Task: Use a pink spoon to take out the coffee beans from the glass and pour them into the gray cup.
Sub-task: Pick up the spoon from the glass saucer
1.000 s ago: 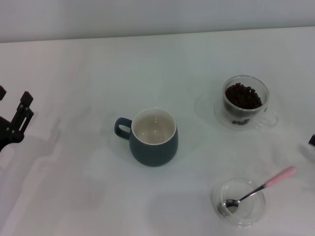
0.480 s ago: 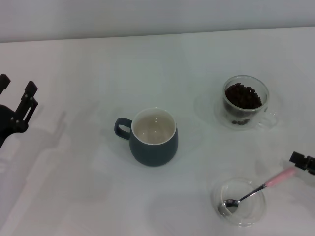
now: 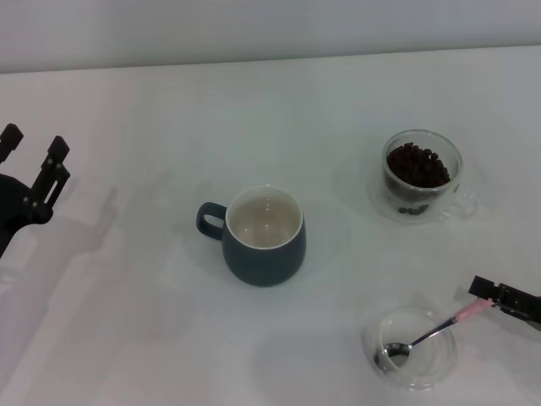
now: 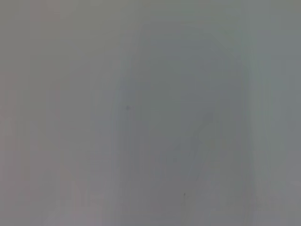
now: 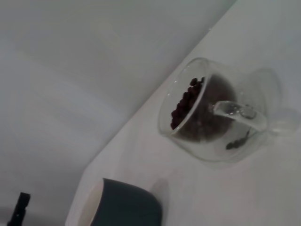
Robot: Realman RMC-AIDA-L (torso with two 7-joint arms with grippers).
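- Since the earlier frame, the right gripper has moved in from the table's right edge to the spoon's pink handle tip; whether its fingers are closed on it cannot be told.
- Spoon bowl rests in a shallow glass dish, near the gripper.
- Glass of coffee beans stands beyond the dish.
- Gray cup sits left of the dish.
- Left gripper, fingers apart, hangs far left of the cup.

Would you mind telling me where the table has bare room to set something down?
Bare room lies between the left gripper and the gray cup, and across the far side behind the cup and the glass. It is crowded near the right gripper, at the pink spoon resting in the shallow glass dish.
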